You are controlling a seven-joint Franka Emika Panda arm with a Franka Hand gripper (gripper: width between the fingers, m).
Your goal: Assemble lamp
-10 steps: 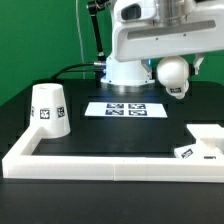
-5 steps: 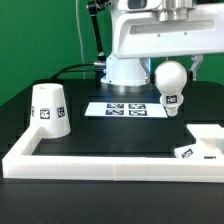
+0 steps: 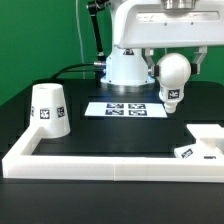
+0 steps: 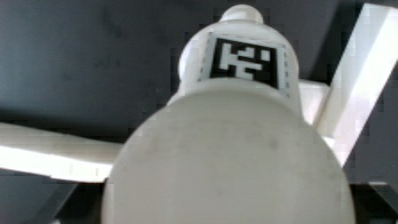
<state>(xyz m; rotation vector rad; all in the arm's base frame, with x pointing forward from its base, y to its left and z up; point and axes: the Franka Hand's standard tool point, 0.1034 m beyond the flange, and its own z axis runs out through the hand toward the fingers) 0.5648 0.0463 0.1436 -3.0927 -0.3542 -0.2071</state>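
My hand [image 3: 173, 61] grips the white round-headed plastic bulb [image 3: 172, 78], upright, stem down, with a black-and-white square tag [image 3: 176, 97] on its stem.

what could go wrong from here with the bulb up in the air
The bulb hangs in the air, up and to the exterior view's left of the base; a slipping grip might drop it on the table. Its narrow end looks slightly tilted, so it could meet the base crooked.
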